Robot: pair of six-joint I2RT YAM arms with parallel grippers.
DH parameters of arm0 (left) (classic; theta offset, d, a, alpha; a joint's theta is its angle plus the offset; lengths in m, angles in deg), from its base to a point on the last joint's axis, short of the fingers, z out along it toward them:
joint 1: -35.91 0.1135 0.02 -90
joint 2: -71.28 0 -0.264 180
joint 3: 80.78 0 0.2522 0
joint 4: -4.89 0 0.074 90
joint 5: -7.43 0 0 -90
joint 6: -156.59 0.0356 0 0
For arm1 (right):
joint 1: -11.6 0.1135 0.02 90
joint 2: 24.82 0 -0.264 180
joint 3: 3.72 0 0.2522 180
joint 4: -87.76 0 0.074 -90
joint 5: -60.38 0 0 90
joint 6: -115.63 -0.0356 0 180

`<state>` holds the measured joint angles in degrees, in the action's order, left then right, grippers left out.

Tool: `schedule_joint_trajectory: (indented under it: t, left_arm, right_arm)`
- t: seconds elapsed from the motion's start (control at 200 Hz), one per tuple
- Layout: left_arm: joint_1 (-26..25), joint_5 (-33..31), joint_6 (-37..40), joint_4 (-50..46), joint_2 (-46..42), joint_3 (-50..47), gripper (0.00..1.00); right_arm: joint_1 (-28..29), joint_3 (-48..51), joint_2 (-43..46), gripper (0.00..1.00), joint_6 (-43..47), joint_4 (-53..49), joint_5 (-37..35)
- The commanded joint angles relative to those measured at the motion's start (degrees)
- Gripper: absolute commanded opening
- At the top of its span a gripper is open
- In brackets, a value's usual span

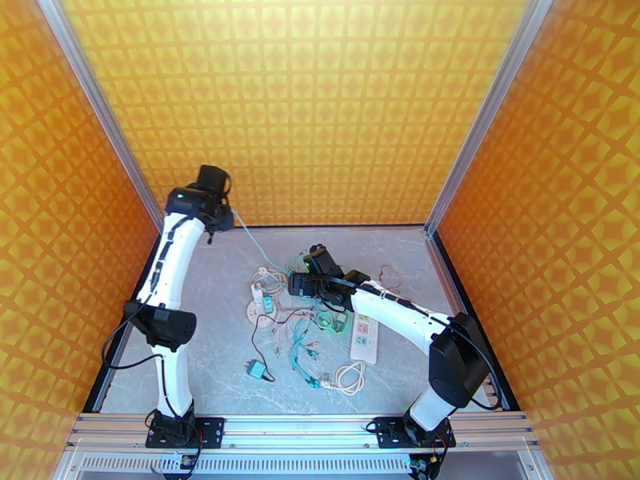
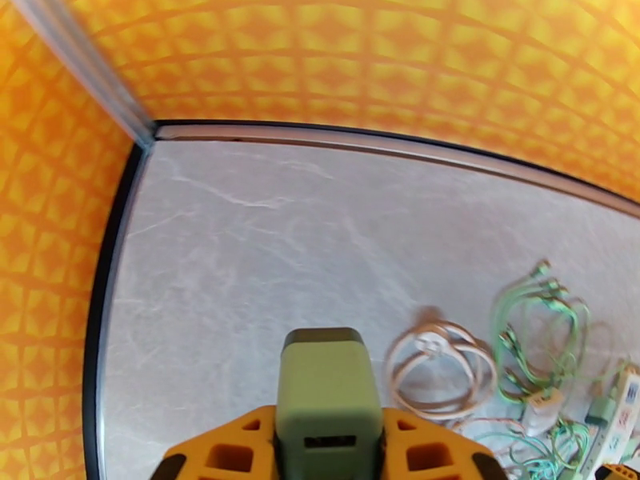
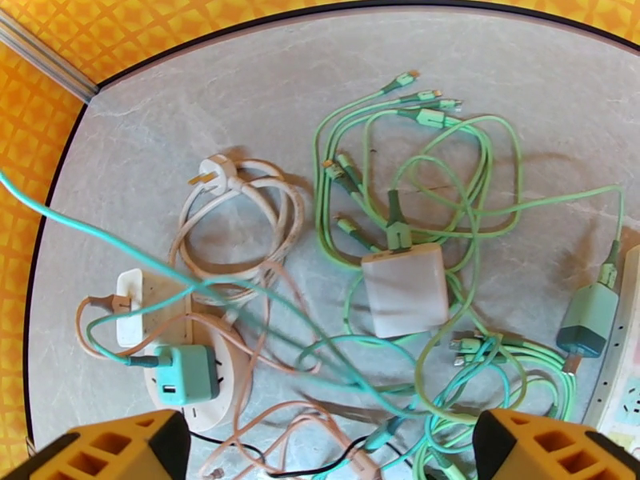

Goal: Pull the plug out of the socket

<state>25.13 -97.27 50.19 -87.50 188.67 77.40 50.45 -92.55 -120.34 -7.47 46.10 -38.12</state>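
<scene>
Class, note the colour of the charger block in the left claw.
The charger block is sage green; clearest in the left wrist view.

Random clutter on grey marble tabletop (image 1: 208, 314): off-white cord (image 3: 228, 182) coiled far left, pale green multi-tip cable tangle (image 3: 398, 226) right of it, white charger brick (image 3: 404, 290) sitting in tangle. Small teal adapter (image 1: 256, 369) on black lead near left, white cable coil (image 1: 350, 378) near middle.

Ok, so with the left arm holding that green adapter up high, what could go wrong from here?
1. The teal cable runs taut from the green adapter in the left jaws into the pile of green cables; lifting higher could drag the pile.
2. The right jaws hang open over those cables and may snag a loop instead of a plug.
3. The teal plug sits in a small round socket that might lift with it.
</scene>
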Motion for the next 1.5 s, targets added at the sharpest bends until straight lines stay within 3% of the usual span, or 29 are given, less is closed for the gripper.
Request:
schedule_joint_trajectory:
  t: [0.0,0.44,0.835,1.265,1.496]
  left_arm:
    - [2.5,-1.6,0.9,2.0,-4.6,-0.7,0.00]
    - [8.9,-1.9,1.9,1.7,-7.8,-2.7,0.00]
    - [6.5,-1.7,2.1,6.3,-18.8,-12.4,0.00]
    - [6.8,-7.6,0.3,12.2,-42.2,-43.0,0.00]
    - [12.2,-10.1,-1.9,13.6,-49.7,-61.3,0.00]
  right_arm:
    - [-0.4,-0.8,1.1,0.98,0.8,-0.9,-1.6]
    - [-0.4,-1.6,-0.2,0.98,1.2,-1.2,0.0]
    - [-0.4,-2.1,-1.8,0.98,0.1,0.0,1.3]
    - [-0.5,-3.1,-3.0,0.99,0.5,0.5,2.4]
    - [-0.4,-4.1,-3.4,0.99,1.1,0.1,3.6]
